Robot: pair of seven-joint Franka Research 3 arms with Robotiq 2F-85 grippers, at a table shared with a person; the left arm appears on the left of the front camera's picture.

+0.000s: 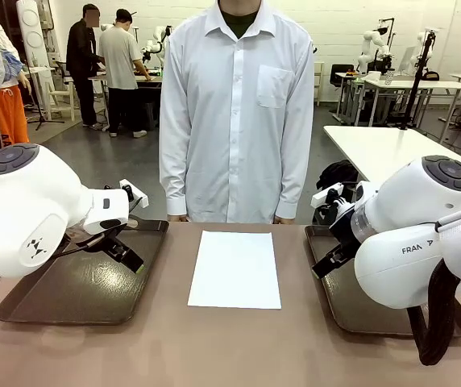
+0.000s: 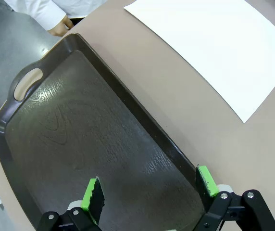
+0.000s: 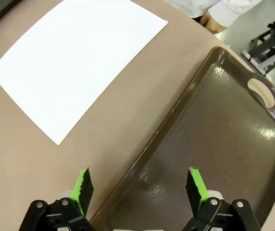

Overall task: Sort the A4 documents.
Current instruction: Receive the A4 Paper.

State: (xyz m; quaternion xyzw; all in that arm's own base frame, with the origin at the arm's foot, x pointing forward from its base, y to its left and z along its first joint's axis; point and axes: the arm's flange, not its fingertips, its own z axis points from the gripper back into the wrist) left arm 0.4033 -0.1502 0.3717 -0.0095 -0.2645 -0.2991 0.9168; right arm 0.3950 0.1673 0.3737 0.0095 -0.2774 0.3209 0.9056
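A white A4 document (image 1: 235,269) lies flat on the brown table between two dark trays; it also shows in the left wrist view (image 2: 214,48) and the right wrist view (image 3: 75,62). My left gripper (image 1: 128,256) (image 2: 149,190) hovers open over the left tray (image 1: 29,306) (image 2: 80,130), nothing between its green pads. Over the inner edge of the right tray (image 1: 351,318) (image 3: 214,144) my right gripper (image 1: 324,266) (image 3: 140,187) stands open too, holding nothing.
A person in a white shirt (image 1: 238,113) stands at the far edge of the table, hands at the rim (image 2: 60,26) (image 3: 209,20). Each tray has a handle cutout (image 2: 28,83) (image 3: 262,90). Bare table stretches in front of the sheet.
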